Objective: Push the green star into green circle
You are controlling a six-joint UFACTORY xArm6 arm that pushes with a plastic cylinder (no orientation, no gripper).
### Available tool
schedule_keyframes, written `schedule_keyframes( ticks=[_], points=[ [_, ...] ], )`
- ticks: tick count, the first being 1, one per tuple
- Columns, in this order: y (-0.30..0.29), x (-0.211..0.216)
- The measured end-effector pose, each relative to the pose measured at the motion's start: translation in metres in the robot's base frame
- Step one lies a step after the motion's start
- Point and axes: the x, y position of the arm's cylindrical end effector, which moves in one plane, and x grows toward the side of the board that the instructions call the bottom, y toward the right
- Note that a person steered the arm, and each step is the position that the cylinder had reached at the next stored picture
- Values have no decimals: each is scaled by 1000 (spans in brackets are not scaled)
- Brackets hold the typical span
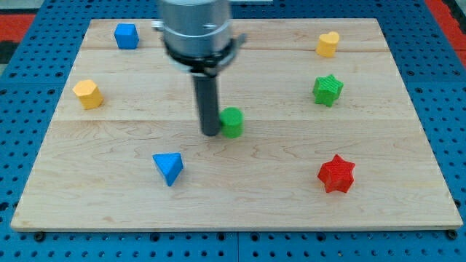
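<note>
The green star sits at the view's right, upper middle of the wooden board. The green circle block sits near the board's centre. My tip rests on the board just left of the green circle, touching or nearly touching it. The green star is well to the right of the tip and the circle, slightly higher in the view.
A blue cube sits at the top left, a yellow hexagon at the left, a blue triangle at lower left of centre, a red star at lower right, a yellow heart at top right.
</note>
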Motion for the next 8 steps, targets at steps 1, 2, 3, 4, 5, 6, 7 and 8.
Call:
schedule_keyframes(
  ticks=[1,2,3,4,5,6,7,8],
  points=[
    [56,-4],
    [96,-24],
    [115,-48],
    [124,-25],
    [184,-18],
    [243,-48],
    [244,-71],
    [223,-88]
  ],
)
